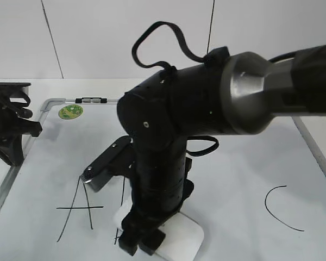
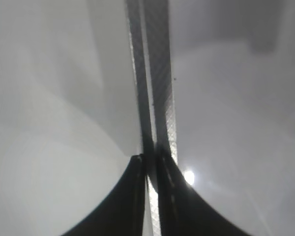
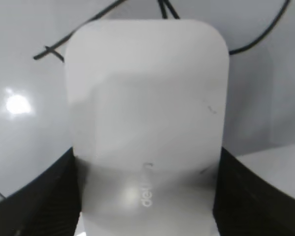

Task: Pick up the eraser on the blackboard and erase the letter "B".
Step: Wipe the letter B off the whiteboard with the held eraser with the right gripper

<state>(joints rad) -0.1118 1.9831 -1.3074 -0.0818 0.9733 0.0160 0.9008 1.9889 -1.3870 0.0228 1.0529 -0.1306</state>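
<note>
i see the right gripper (image 3: 147,196) with its fingers (image 3: 34,196) pinching the white eraser (image 3: 147,98), flat on the blackboard (image 1: 233,174) just right of the "a" (image 1: 79,209); left gripper (image 2: 150,167) fingers pressed together at the blackboard's left frame.

white eraser (image 3: 146,113) with grey lettering, pale grey blackboard (image 1: 244,179) with black letters, green sticker (image 1: 70,112), black arm (image 1: 163,163).

We see a white table (image 1: 38,89) carrying the blackboard (image 1: 244,179), whose writing surface carries the eraser (image 1: 187,236).
</note>
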